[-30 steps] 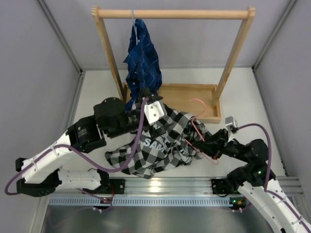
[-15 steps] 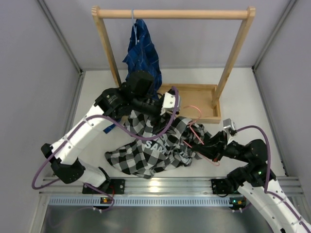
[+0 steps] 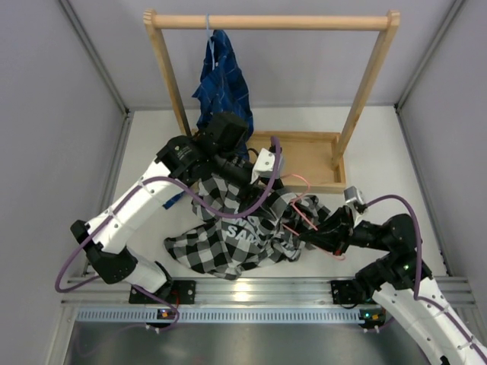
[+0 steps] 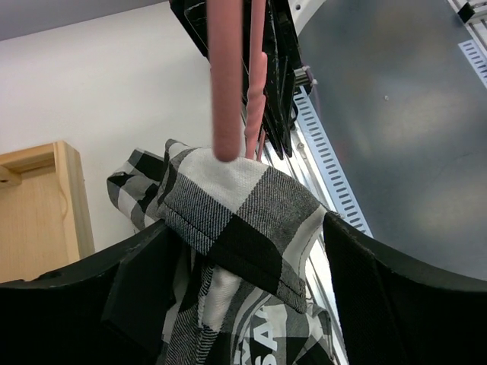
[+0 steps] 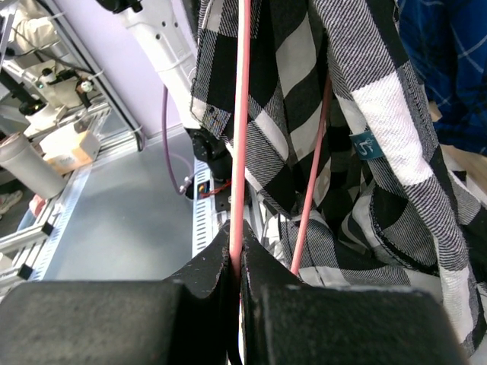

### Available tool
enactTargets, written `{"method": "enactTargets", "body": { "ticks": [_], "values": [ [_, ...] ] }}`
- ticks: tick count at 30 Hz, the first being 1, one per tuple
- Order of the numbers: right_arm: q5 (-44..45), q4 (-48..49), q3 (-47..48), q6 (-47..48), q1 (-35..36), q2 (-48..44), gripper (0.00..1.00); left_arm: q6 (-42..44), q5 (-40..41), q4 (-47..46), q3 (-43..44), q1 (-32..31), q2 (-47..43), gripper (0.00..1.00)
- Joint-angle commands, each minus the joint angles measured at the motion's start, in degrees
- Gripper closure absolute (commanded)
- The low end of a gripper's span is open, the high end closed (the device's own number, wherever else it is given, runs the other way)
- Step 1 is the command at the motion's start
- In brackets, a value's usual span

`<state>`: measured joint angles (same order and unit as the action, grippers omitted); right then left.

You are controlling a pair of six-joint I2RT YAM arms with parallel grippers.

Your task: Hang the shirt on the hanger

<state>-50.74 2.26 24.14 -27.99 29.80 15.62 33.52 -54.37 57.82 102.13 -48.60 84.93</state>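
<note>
We see the left gripper [image 4: 247, 232] out over the middle of the table [image 3: 380, 144]. Its two fingers [image 4: 144, 281] are on either side of a thick fold of the shirt [image 3: 228, 243], closing but not yet clamped on the cloth, the jaws standing fairly wide around the bunched fabric. From that fold the black-and-white check hangs down and spreads in a crumpled heap on the table in front of the arm bases, with pale lettering on a dark patch near its middle. The right gripper [image 5: 236, 255] has its jaws pinched tight on one thin wire of the hanger [image 5: 242, 114], with no gap between them. From above, the pink wire rises out of the folds at the shirt's right side, one loop showing just in front of the wooden tray [image 3: 300, 148]. From the right wrist we see two of its wires running upward with check fabric draped beside and behind them, and from the left wrist a pink wire comes down to the top of the fold. We cannot tell how much of the hanger lies inside the shirt. Behind, a dark blue shirt [image 3: 223, 84] hangs from a light blue hanger [image 3: 209, 34] on the wooden rail [image 3: 274, 21]
</note>
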Motion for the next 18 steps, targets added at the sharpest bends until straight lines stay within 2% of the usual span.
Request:
{"method": "enactTargets", "body": {
  "ticks": [1,3,4,6,7,8,13,14,15,17,18],
  "values": [
    [-3.0,4.3,3.2,1.7,0.5,0.3,1.00,1.1,-3.5,0.5,1.3,0.2,0.2,0.24],
    [-3.1,4.3,3.4,1.5,0.5,0.3,1.00,1.1,-3.7,0.4,0.9,0.2,0.1,0.29],
    [-3.4,4.3,3.5,1.6,0.5,0.3,1.00,1.2,-3.6,0.5,0.8,0.2,0.0,0.37],
    [-3.5,4.3,3.5,1.5,0.5,0.2,1.00,1.2,-3.7,0.5,0.2,0.2,-0.2,0.45],
    [-3.5,4.4,3.5,1.4,0.6,0.0,1.00,1.1,-3.9,0.6,0.1,0.2,-0.5,0.57],
    [-3.5,4.5,3.7,1.5,0.5,0.0,1.00,1.2,-4.2,0.6,0.0,0.2,-0.5,0.64],
    [-3.4,5.2,4.1,1.2,0.6,1.2,1.00,1.4,-6.8,0.6,-0.5,0.1,-2.2,0.80],
    [-3.4,5.6,4.2,0.9,0.6,1.4,1.00,1.5,-6.9,0.7,-0.6,0.0,-2.7,0.93],
    [-3.2,5.6,4.4,0.9,0.5,1.8,1.00,1.5,-7.0,0.7,-0.8,-0.1,-3.6,1.00],
    [-2.8,5.4,5.1,1.5,0.6,2.0,0.98,2.2,-7.2,0.7,-1.7,-0.1,-4.9,1.00],
    [-1.6,4.2,5.4,2.0,0.5,2.2,0.92,2.5,-7.4,0.7,-2.0,-0.1,-6.2,1.00]
  ]
}}
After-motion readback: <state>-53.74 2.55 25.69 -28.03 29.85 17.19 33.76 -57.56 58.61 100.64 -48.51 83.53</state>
